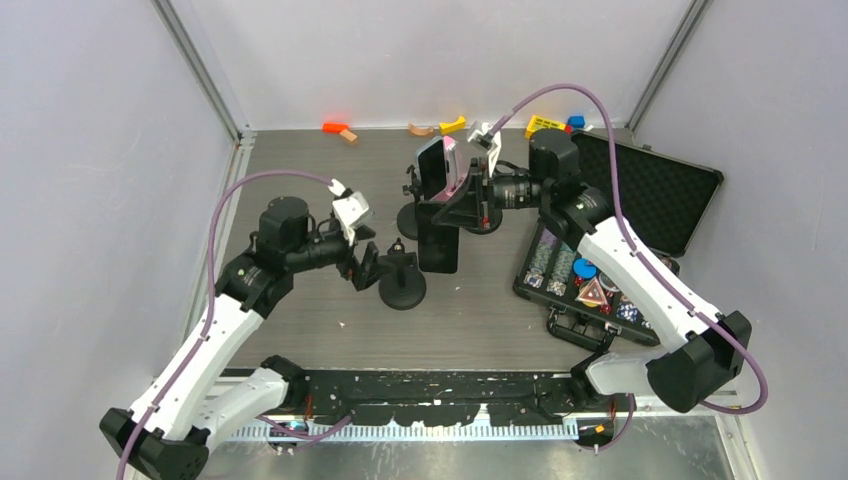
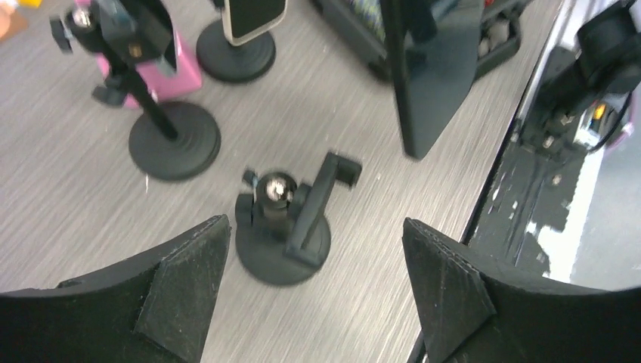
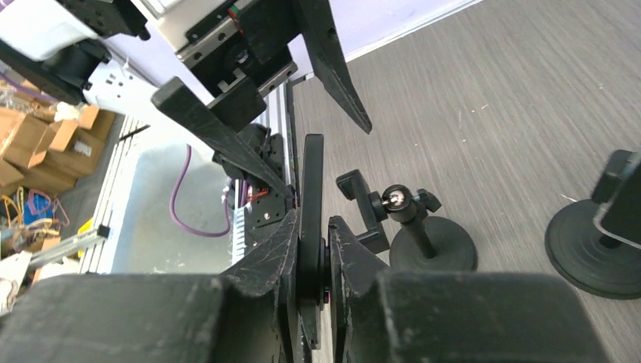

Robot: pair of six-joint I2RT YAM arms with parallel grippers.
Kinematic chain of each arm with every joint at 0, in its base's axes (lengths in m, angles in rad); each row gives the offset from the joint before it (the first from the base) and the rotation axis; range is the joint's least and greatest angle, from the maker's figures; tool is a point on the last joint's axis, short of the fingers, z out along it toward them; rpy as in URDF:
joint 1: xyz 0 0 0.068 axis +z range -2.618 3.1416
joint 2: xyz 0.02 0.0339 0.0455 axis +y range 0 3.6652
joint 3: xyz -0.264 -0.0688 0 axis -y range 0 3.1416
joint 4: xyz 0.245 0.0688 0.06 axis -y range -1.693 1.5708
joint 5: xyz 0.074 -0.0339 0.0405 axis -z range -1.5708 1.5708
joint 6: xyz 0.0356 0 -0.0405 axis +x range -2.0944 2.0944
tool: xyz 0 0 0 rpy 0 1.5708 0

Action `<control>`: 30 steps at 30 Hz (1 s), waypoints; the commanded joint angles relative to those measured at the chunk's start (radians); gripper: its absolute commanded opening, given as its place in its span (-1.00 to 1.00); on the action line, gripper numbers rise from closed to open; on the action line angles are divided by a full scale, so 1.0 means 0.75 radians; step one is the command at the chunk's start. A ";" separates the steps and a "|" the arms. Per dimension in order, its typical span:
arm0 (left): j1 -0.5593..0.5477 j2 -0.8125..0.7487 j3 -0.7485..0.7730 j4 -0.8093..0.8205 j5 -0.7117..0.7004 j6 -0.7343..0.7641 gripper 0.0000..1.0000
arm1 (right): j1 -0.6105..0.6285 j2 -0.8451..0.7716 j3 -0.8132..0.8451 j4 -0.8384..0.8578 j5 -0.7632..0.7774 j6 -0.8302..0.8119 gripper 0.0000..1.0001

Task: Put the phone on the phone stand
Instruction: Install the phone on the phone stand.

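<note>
phone (image 1: 438, 248): black, thin glossy slab, dark face, no marks readable; seen edge-on in right wrist view (image 3: 311, 181)
phone axis: long axis roughly upright, lower end toward the worktop (image 1: 300, 310); can't tell if it touches
phone place: mid worktop, slightly toward the far edge, just beside the phone stand on its right-edge side
right claw (image 1: 452, 208): clamped on the phone's two flat faces, fingers nearly closed on it
phone stand (image 1: 402, 285): empty, round black base, ball joint, clamp arm tilted over; sits mid worktop
left claw (image 1: 368, 265): wide open, holds nothing, fingers either side of the phone stand (image 2: 281, 249) in its wrist view, not touching
other stands: two near the far edge, one holds a pink-backed phone (image 1: 440, 165)
case (image 1: 590, 280): open, chips inside, right edge
</note>
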 commanded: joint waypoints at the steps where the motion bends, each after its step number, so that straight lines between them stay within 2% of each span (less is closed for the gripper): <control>1: 0.004 -0.100 -0.103 -0.148 -0.069 0.159 0.66 | 0.067 0.005 0.070 -0.049 -0.056 -0.139 -1.00; 6: 0.004 -0.084 -0.188 -0.066 -0.114 0.132 0.43 | 0.076 0.030 0.096 -0.068 -0.063 -0.149 -1.00; 13: -0.008 -0.003 -0.203 0.021 -0.152 0.099 0.31 | 0.076 0.022 0.077 -0.075 -0.043 -0.157 -0.99; 21: -0.010 -0.008 -0.230 0.130 -0.413 0.105 0.24 | 0.076 0.031 0.076 -0.091 -0.037 -0.168 -1.00; 23: -0.010 -0.029 -0.230 0.132 -0.482 0.103 0.19 | 0.078 0.032 0.075 -0.091 -0.037 -0.170 -1.00; 30: -0.010 -0.046 -0.220 0.071 -0.483 0.080 -0.02 | 0.109 0.066 0.113 -0.110 -0.030 -0.178 -1.00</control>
